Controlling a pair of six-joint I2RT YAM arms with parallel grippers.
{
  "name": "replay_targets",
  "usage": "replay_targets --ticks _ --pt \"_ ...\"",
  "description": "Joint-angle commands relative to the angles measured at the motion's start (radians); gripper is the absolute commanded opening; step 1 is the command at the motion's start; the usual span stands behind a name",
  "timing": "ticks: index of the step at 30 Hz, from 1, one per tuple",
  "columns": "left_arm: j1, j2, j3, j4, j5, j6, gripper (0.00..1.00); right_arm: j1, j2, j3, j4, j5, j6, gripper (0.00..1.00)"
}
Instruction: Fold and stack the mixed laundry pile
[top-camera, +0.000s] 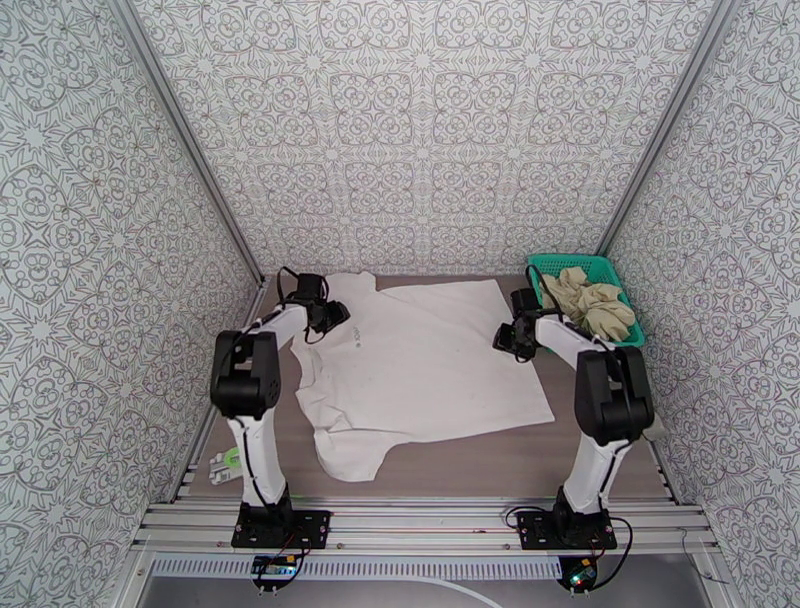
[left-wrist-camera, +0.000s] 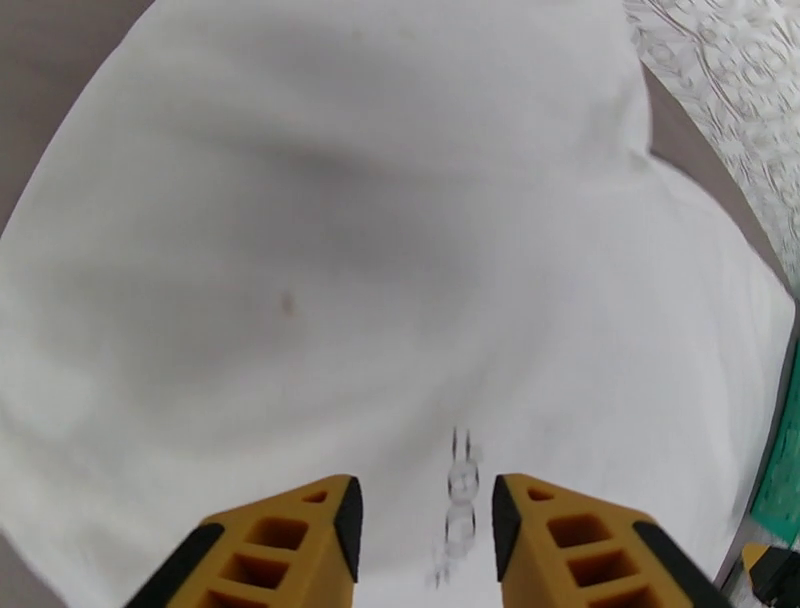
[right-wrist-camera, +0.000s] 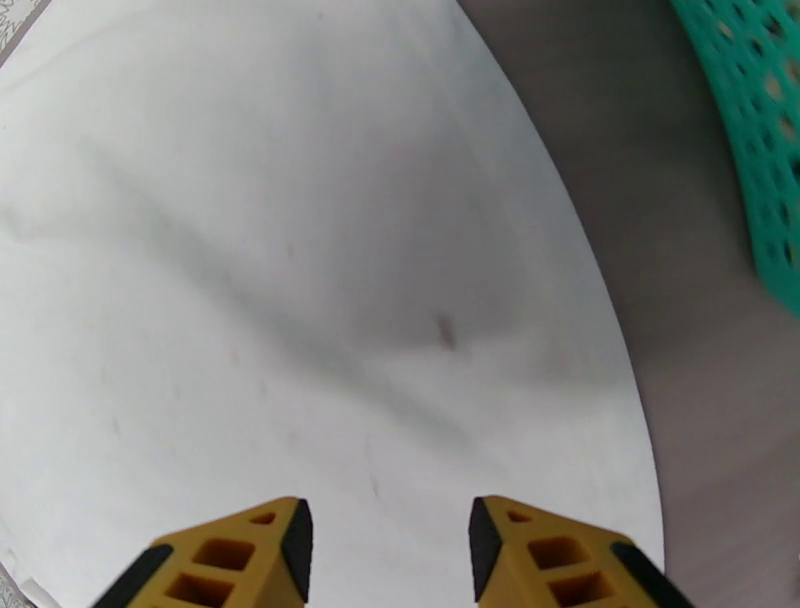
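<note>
**While the white short-sleeved cloth T-shirt (top-camera: 430, 370) lies spread flat, both grippers hover open over its far half**

Because a fold needs a flat start, the shirt is opened out on the grey-brown table (top-camera: 500, 470). Its collar end lies towards the left arm, its hem towards the right, and one sleeve points at the near edge.

The left gripper (left-wrist-camera: 425, 510) hangs just above the chest. Its yellow fingers (left-wrist-camera: 285, 550) are parted, the small dark chest mark (left-wrist-camera: 462, 490) shows in the gap between them, and nothing is pinched. The right gripper (right-wrist-camera: 390, 530) hovers near the shirt's far right edge, its jaws likewise apart and empty, with bare table just beyond the cloth.

This mirrored stance, one arm at each side, reads as preparation to take two matching holds so the cloth lifts evenly rather than skewing.

The crumpled beige cloth garment (top-camera: 595, 300) sits heaped in the teal plastic mesh basket (top-camera: 575, 262) at the far right corner, well apart from the shirt. It is probably there so it cannot snag the first fold. Neither piece is folded yet, so the task looks to be at an early stage.
</note>
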Motion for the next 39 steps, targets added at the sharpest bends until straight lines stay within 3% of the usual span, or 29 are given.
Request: replay_targets --ticks 1,12,20,24,30,34,39 --pt "0.035 0.126 0.111 -0.014 0.046 -0.026 0.37 0.001 0.067 0.082 -0.022 0.019 -0.015 0.47" --pt "0.101 0.412 0.508 -0.146 0.125 -0.032 0.38 0.002 0.157 0.214 -0.055 -0.02 0.0 0.48" --pt "0.126 0.54 0.724 -0.193 0.209 -0.07 0.39 0.096 -0.122 0.002 0.015 -0.118 -0.067 0.51" --pt "0.118 0.444 0.671 -0.182 0.204 -0.01 0.43 0.248 -0.274 -0.152 0.055 -0.172 -0.119 0.53" --pt "0.104 0.254 0.626 -0.277 0.189 0.12 0.5 0.598 -0.356 -0.29 0.208 -0.25 -0.089 0.47" --pt "0.094 0.063 0.393 -0.239 0.173 0.154 0.51 0.829 -0.261 -0.254 0.268 -0.227 -0.121 0.45" --pt "0.081 -0.159 0.021 -0.108 0.187 0.135 0.51 0.999 -0.138 -0.197 0.324 -0.204 -0.198 0.45"
